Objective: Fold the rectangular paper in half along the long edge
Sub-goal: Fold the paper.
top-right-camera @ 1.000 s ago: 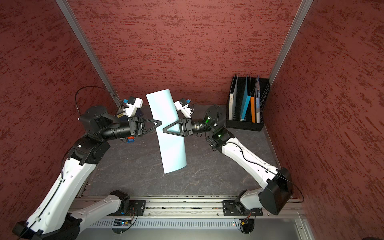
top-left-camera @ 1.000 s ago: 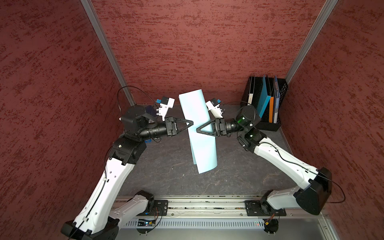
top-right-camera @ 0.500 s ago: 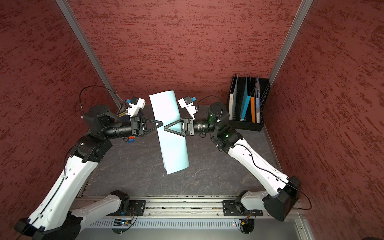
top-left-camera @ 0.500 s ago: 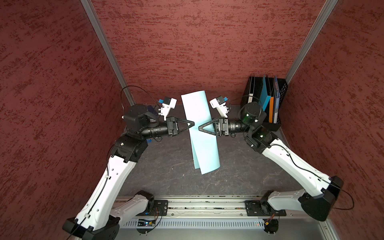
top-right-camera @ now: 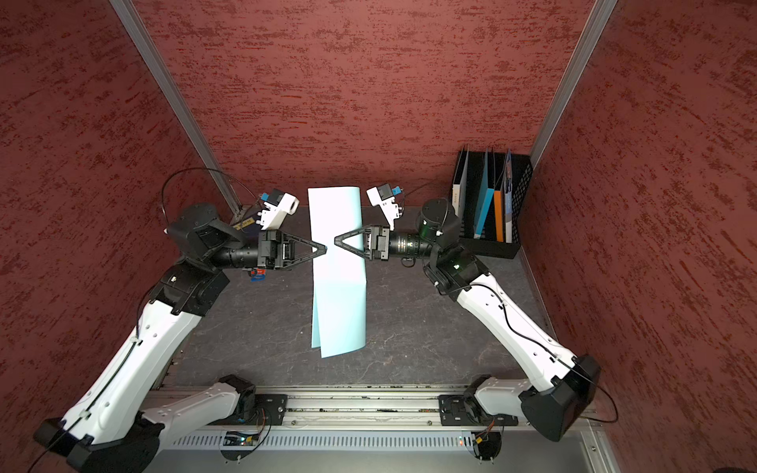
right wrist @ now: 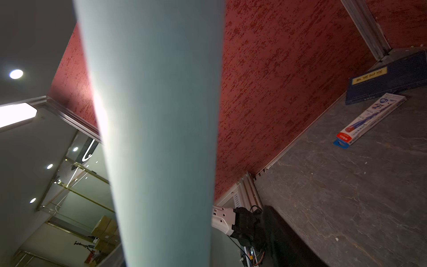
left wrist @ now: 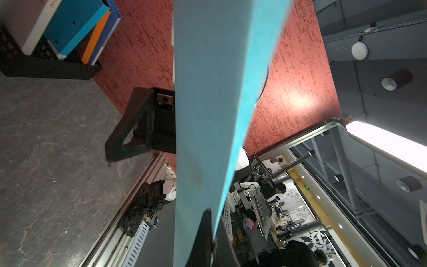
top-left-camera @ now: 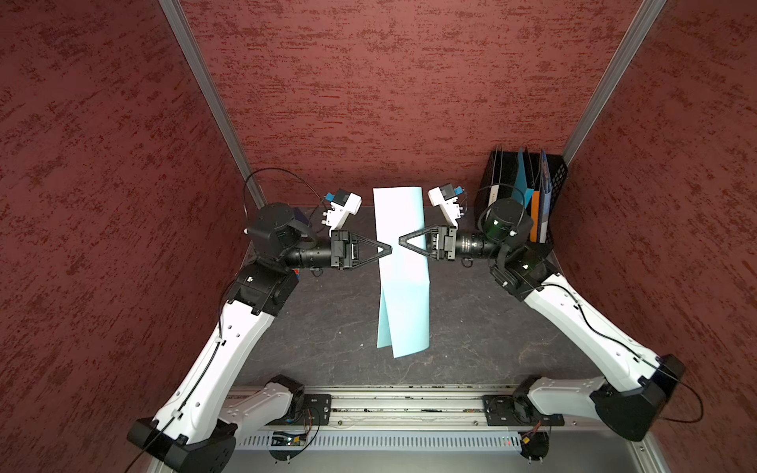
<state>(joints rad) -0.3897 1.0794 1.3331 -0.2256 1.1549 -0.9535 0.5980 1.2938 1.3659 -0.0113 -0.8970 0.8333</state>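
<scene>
The rectangular paper (top-left-camera: 403, 295) hangs doubled over above the middle of the counter (top-left-camera: 327, 327), pinched at one side by the closed left hand (top-left-camera: 390, 248), while the right hand (top-left-camera: 400, 241) has its jaws spread wide at the opposite side

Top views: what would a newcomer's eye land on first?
The rectangular paper, a pale blue sheet held up doubled over at the centre of the cell, draws the eye first. The left gripper pinches its edge from one side while the right gripper points in from the other, so their tips nearly meet. Next comes the black file rack with coloured folders in the far corner on the robot's right.
</scene>
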